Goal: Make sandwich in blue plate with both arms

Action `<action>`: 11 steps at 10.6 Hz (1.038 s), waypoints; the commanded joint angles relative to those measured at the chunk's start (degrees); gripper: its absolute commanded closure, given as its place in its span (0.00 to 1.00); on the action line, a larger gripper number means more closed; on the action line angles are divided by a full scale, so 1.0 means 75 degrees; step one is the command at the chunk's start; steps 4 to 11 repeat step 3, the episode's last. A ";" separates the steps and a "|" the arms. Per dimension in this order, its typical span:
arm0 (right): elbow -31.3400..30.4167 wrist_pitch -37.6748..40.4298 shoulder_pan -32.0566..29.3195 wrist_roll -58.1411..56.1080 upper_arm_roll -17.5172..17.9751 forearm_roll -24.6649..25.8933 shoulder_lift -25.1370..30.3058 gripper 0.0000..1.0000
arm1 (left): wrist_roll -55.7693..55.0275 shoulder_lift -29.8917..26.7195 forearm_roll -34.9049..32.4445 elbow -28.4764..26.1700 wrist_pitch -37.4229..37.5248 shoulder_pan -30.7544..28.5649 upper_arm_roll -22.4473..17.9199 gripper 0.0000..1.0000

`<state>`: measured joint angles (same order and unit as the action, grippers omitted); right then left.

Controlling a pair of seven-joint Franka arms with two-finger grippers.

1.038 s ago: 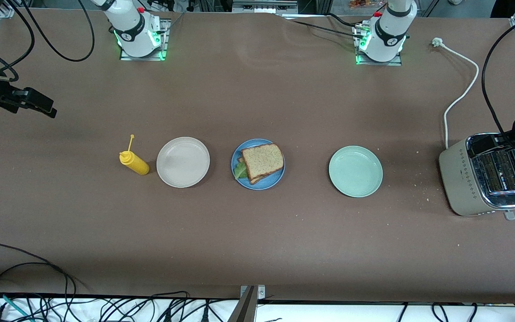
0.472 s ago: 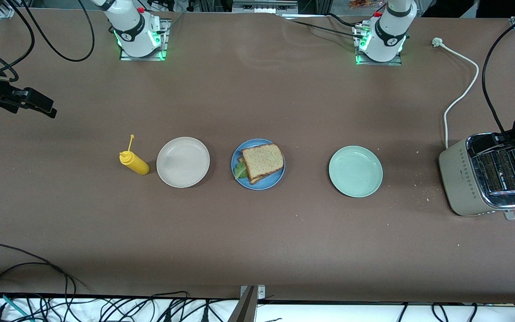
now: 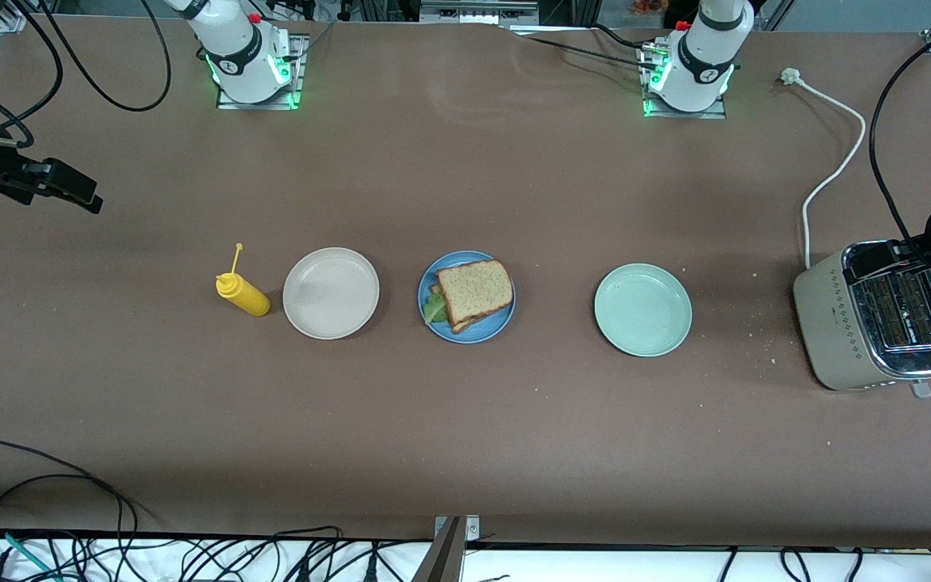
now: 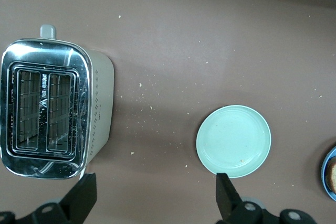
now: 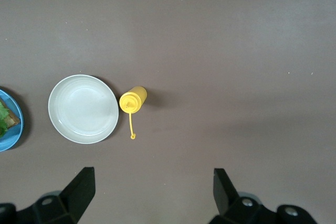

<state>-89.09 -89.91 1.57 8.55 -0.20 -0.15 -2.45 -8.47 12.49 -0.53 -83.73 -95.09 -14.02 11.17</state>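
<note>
Front cam sits high across the table [image 3: 465, 453], facing the robots' bases, far enough back to take in the whole tabletop; left wrist cam looks straight down from well up over the left arm's end, onto the toaster [image 4: 50, 108] and pale green plate [image 4: 233, 141]; right wrist cam looks down likewise over the right arm's end (mustard bottle [image 5: 132, 100], white plate [image 5: 83, 108]); both wrist views catch an edge of the blue plate [image 5: 11, 124], also seen mid-table by the front cam.

Assembled brown-bread sandwich [image 3: 473, 293], lettuce peeking out, flat on round blue plate [image 3: 500, 323].
</note>
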 commanded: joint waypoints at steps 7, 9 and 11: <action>0.0113 0.0023 0.0001 0.0055 0.0004 -0.0097 -0.0002 0.00 | 0.0216 -0.0317 0.0083 -0.0157 -0.0107 -0.0122 0.0070 0.00; 0.0113 0.0023 0.0001 0.0055 0.0004 -0.0097 -0.0002 0.00 | 0.0216 -0.0317 0.0083 -0.0157 -0.0107 -0.0122 0.0070 0.00; 0.0113 0.0023 0.0001 0.0055 0.0004 -0.0097 -0.0002 0.00 | 0.0216 -0.0317 0.0083 -0.0157 -0.0107 -0.0122 0.0070 0.00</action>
